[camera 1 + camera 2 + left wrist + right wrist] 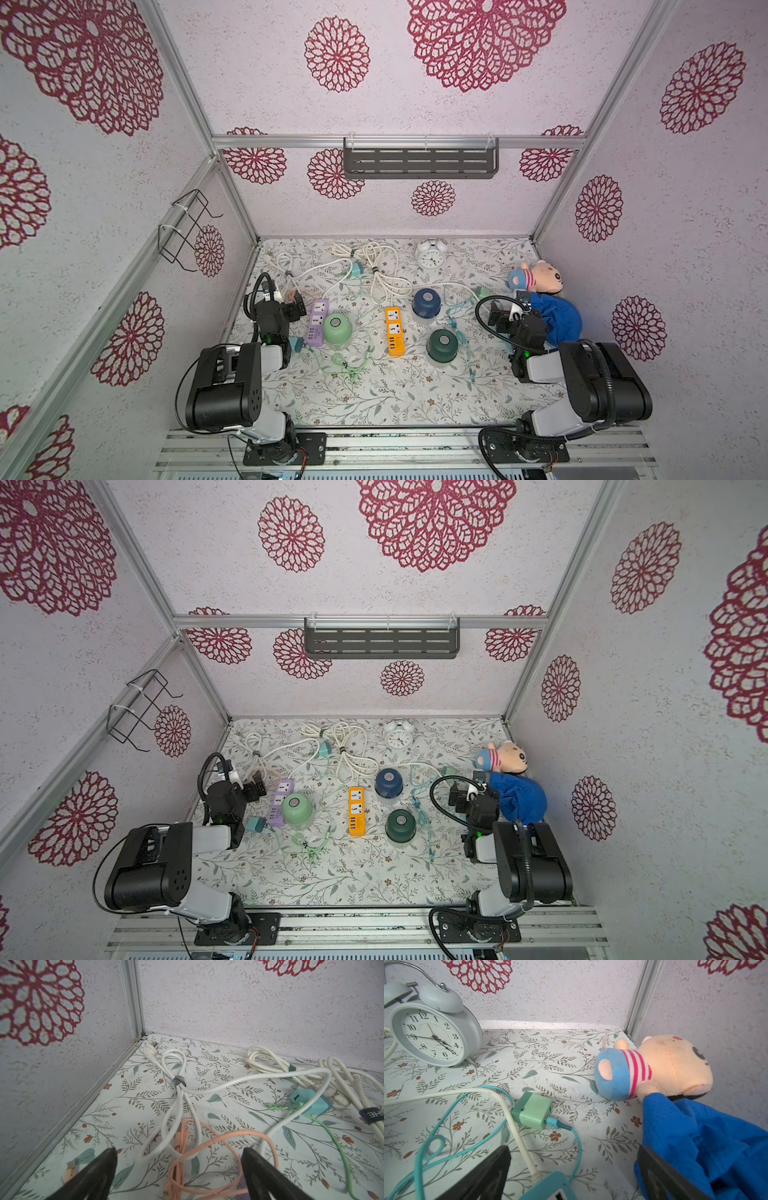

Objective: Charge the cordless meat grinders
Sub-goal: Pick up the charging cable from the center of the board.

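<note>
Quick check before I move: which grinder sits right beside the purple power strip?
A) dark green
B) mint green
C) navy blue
B: in both top views the mint green grinder stands directly beside the purple power strip, on the side away from the left arm.

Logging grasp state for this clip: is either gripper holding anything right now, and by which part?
Nothing is held. The left gripper stands open over the pink cable; the right gripper stands open beside the blue cloth.
</note>
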Robot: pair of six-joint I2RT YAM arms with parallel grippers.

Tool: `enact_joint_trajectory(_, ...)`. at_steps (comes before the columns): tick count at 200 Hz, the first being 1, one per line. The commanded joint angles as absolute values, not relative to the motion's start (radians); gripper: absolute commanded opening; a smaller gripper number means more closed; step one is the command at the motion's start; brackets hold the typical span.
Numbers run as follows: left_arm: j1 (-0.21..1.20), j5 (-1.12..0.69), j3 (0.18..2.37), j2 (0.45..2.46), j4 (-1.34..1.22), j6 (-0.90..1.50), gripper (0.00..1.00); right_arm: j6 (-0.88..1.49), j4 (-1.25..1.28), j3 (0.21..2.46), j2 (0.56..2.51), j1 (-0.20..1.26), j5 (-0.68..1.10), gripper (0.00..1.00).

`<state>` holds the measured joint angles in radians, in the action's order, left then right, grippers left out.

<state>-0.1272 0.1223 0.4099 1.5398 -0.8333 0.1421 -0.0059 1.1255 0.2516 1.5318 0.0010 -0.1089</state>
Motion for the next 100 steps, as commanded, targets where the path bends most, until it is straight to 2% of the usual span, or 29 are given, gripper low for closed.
enact_joint_trajectory(1,-0.134,0.127,0.429,1.551,-0.858,0.127,0.97,0.013,1.166,0.267,1.533,0.004,-0.120,0.99)
enact_joint_trajectory(23,-0.133,0.125,0.426,1.534,-0.859,0.126,0.97,0.016,1.162,0.269,1.526,0.005,-0.127,0.99)
enact_joint_trajectory(40,-0.125,0.156,0.448,1.454,-0.754,0.126,0.97,0.031,1.046,0.304,1.464,0.004,-0.164,0.99)
enact_joint_trajectory(76,-0.064,0.279,0.541,1.208,-0.437,0.187,0.97,0.094,0.703,0.388,1.225,0.004,-0.235,0.99)
enact_joint_trajectory(100,-0.004,0.391,0.662,1.074,-0.135,0.356,0.97,0.312,0.347,0.490,1.087,0.004,-0.391,0.99)
